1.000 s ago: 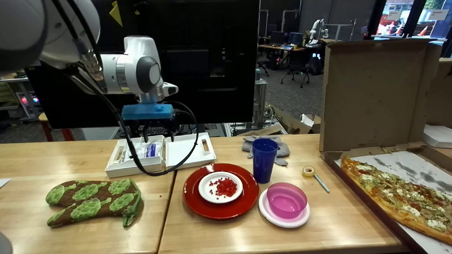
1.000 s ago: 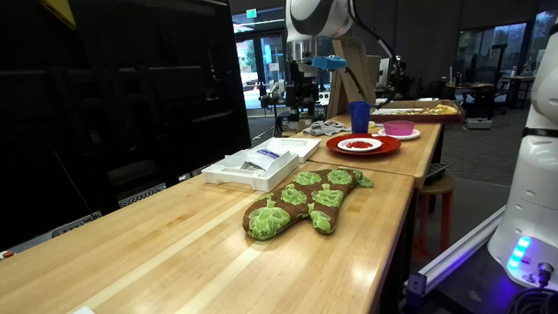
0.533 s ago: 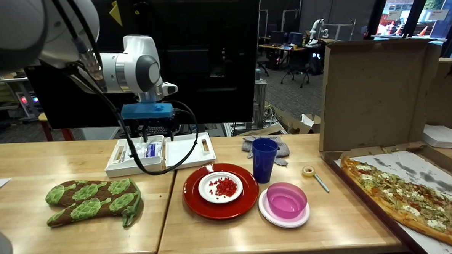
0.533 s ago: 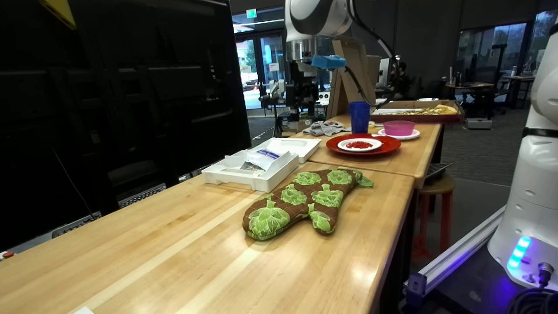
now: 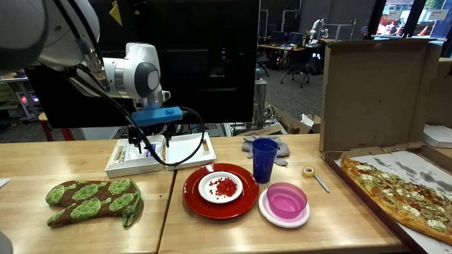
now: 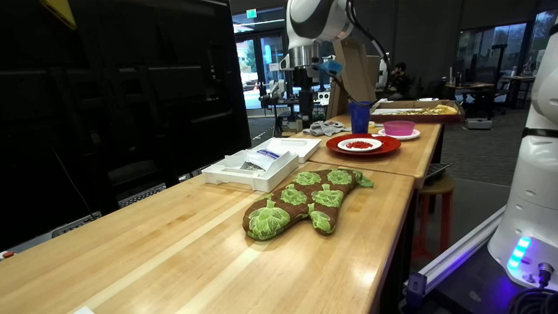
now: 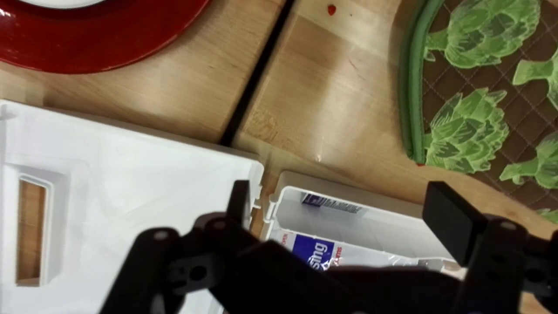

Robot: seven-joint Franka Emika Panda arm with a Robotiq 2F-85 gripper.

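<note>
My gripper (image 7: 342,205) points down over an open white case, its black fingers (image 7: 453,222) wide apart with nothing between them. The case's base (image 7: 348,187) lies below the gap, and a clear plastic packet (image 7: 314,252) with a blue label sits in it, partly covered by the gripper's body in the wrist view. To its side the case's lid (image 7: 152,187) lies flat, hinge edge against the base. In an exterior view the gripper (image 5: 153,146) hangs above the base (image 5: 136,170); contact with the case is not seen.
A brown-and-green oven mitt (image 5: 94,201) lies in front of the case. A red plate (image 5: 193,199) bears a white plate with red bits. Beyond are a blue cup (image 5: 263,161), a pink bowl (image 5: 286,202) and an open pizza box (image 5: 377,97). A large black screen (image 5: 215,66) stands behind.
Over the last half second the gripper has turned about its upright axis and come down slightly over the case. Its jaws stay open. The objects on the table have not moved.
</note>
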